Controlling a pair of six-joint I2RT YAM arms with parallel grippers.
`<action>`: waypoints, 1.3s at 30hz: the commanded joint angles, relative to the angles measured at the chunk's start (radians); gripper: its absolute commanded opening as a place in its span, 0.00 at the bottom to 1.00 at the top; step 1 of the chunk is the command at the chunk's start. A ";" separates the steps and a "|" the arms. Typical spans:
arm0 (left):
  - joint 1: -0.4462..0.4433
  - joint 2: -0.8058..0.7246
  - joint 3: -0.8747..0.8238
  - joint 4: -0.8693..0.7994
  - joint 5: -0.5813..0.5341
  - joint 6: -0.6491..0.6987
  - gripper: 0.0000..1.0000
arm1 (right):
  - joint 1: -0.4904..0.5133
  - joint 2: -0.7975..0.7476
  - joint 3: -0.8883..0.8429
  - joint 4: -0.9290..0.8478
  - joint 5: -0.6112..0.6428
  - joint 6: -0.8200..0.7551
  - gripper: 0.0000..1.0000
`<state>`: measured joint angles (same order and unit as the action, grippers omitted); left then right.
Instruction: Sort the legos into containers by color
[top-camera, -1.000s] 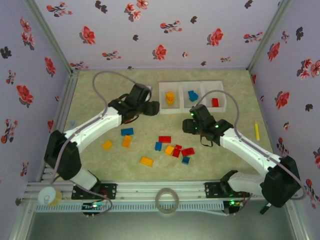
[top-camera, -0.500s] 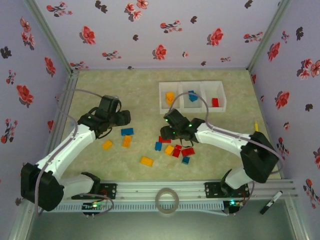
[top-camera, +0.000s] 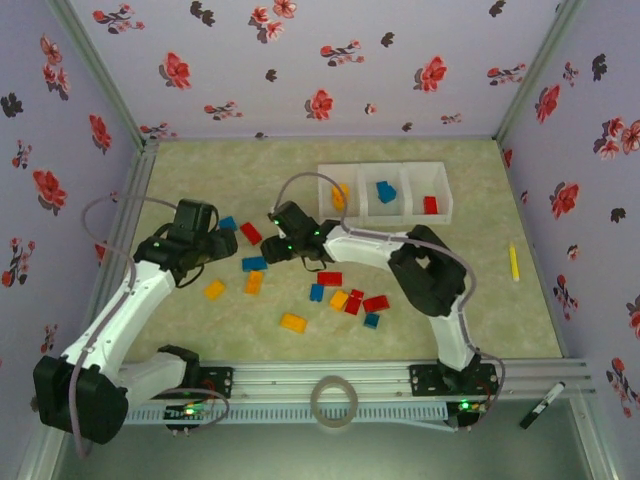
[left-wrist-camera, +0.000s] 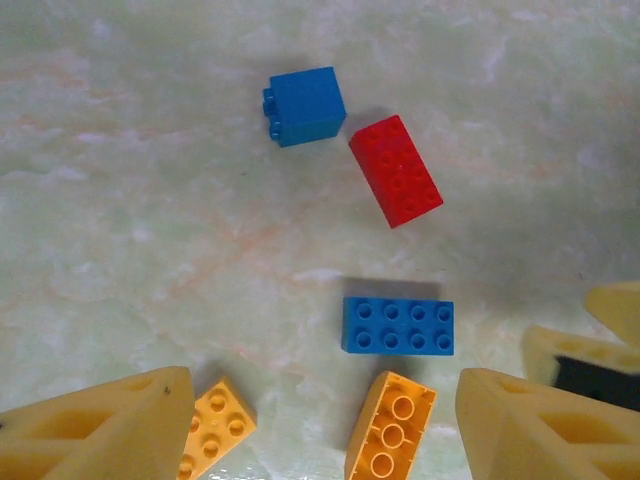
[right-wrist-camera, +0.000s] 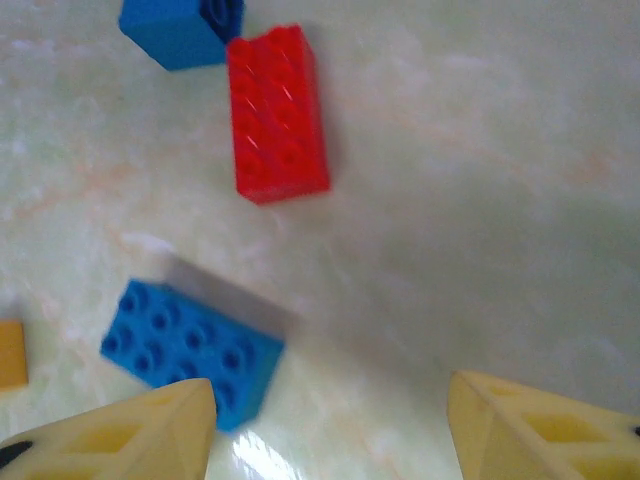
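Both released, left end effector (left-wrist-camera: 325, 378) and right end effector (right-wrist-camera: 330, 385); I nudge the right toward nine o'clock to straddle the red brick (right-wrist-camera: 190, 350).

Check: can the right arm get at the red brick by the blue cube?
Probably yes: the right gripper hangs open just short of the red brick, bare table between. The blue cube crowds its far end; the left gripper is near.
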<state>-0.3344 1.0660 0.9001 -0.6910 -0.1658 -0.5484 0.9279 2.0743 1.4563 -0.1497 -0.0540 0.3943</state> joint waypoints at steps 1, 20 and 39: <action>0.020 -0.034 -0.008 -0.045 -0.015 -0.019 0.70 | 0.005 0.074 0.098 0.040 -0.061 -0.051 0.65; 0.029 -0.063 -0.007 -0.074 -0.015 0.002 0.70 | -0.010 0.431 0.574 -0.203 0.005 -0.135 0.62; 0.028 -0.087 -0.006 -0.086 0.002 -0.010 0.70 | -0.025 0.469 0.673 -0.346 0.101 -0.183 0.28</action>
<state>-0.3138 1.0019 0.8989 -0.7441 -0.1646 -0.5484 0.9184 2.5187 2.1071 -0.4217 0.0139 0.2173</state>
